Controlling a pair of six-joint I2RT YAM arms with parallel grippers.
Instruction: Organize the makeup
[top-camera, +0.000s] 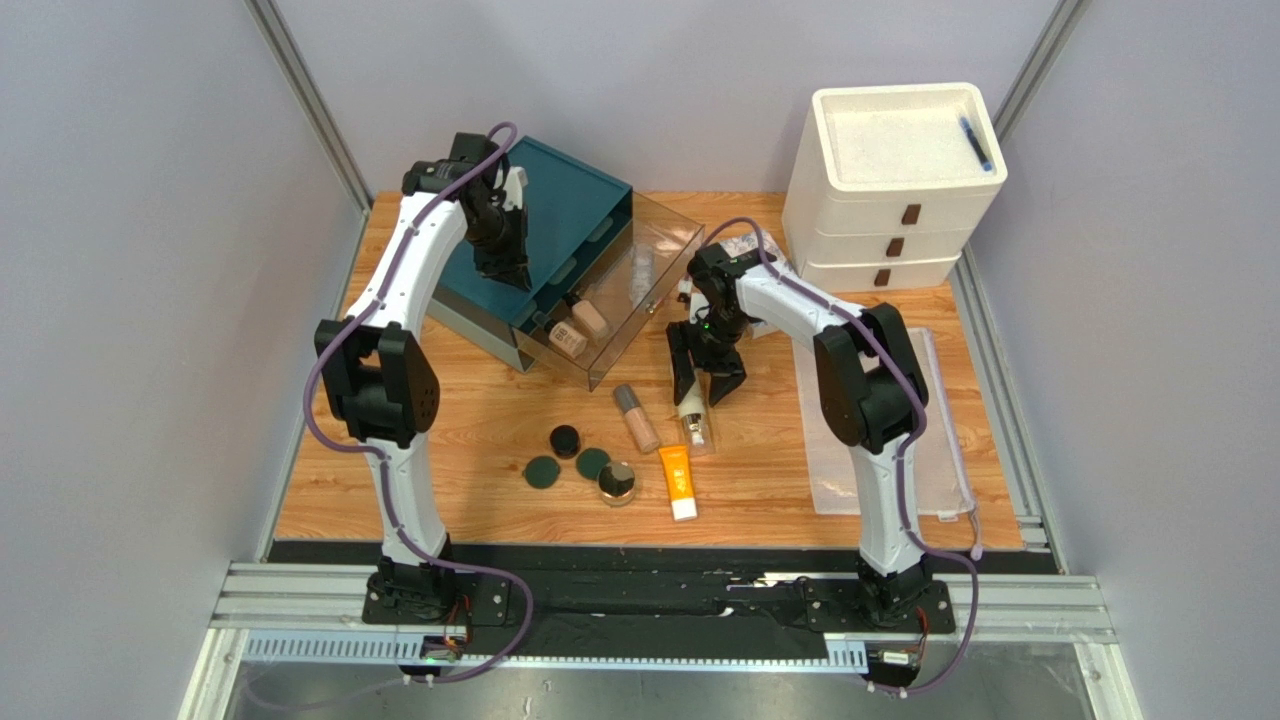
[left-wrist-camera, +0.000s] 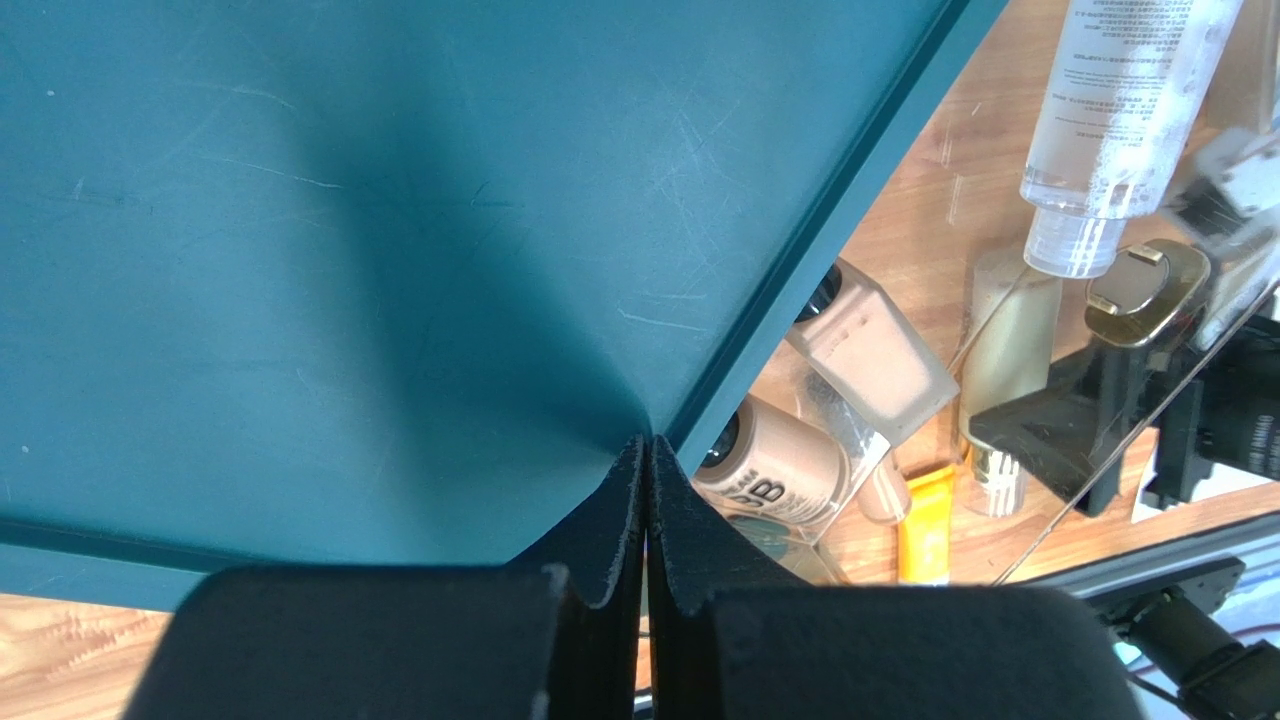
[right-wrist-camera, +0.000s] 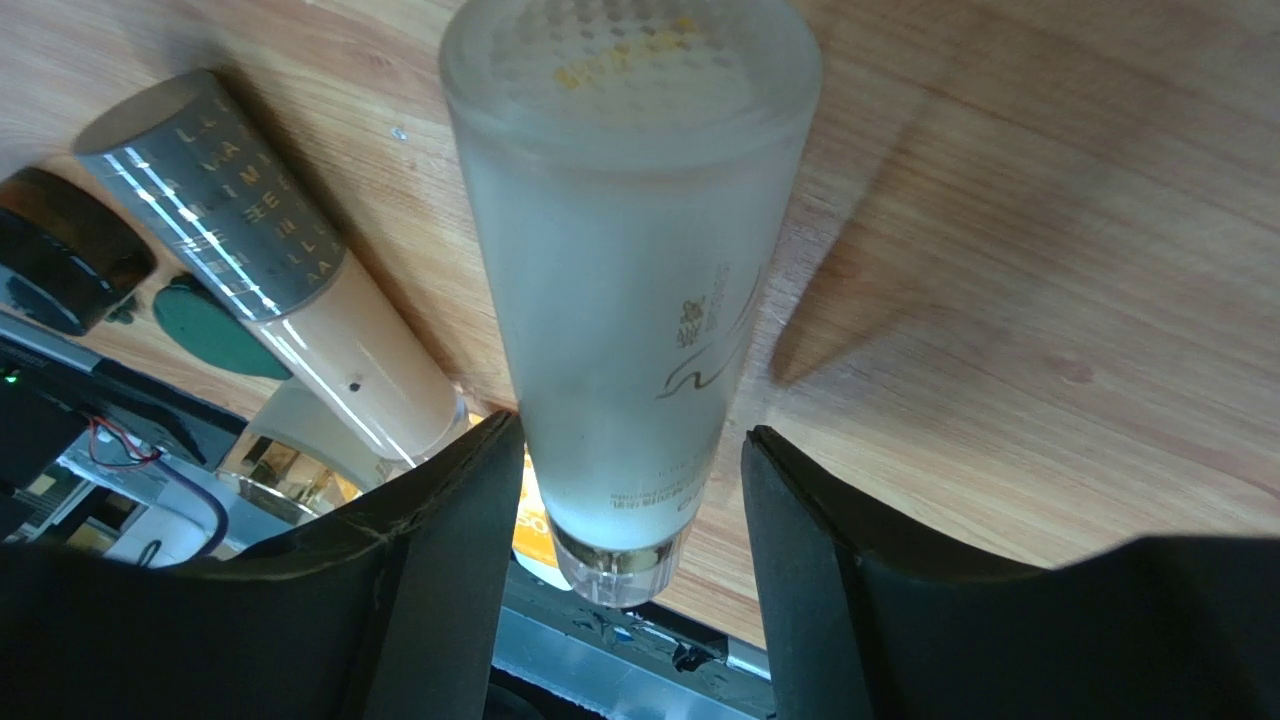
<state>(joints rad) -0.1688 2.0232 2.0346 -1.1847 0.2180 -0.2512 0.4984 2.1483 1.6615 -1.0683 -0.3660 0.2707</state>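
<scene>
Loose makeup lies on the wooden table: a frosted cream bottle (top-camera: 694, 425), a beige bottle (top-camera: 637, 417), an orange white-capped tube (top-camera: 678, 480) and round dark compacts (top-camera: 564, 440). My right gripper (top-camera: 703, 383) is open and straddles the cream bottle (right-wrist-camera: 646, 285). Its left finger sits close against the bottle and a gap shows at the right finger (right-wrist-camera: 819, 555). More beige bottles (left-wrist-camera: 872, 353) and a clear tube (left-wrist-camera: 1120, 105) lie in the clear drawer (top-camera: 646, 263) pulled out of the teal box (top-camera: 564, 210). My left gripper (left-wrist-camera: 646, 450) is shut, empty, with its tips at the teal box's front edge.
A white three-drawer unit (top-camera: 894, 180) stands at the back right. A clear mesh pouch (top-camera: 879, 428) lies flat along the right side, beside the right arm. A gold-rimmed jar (top-camera: 616, 483) sits among the compacts near the front edge.
</scene>
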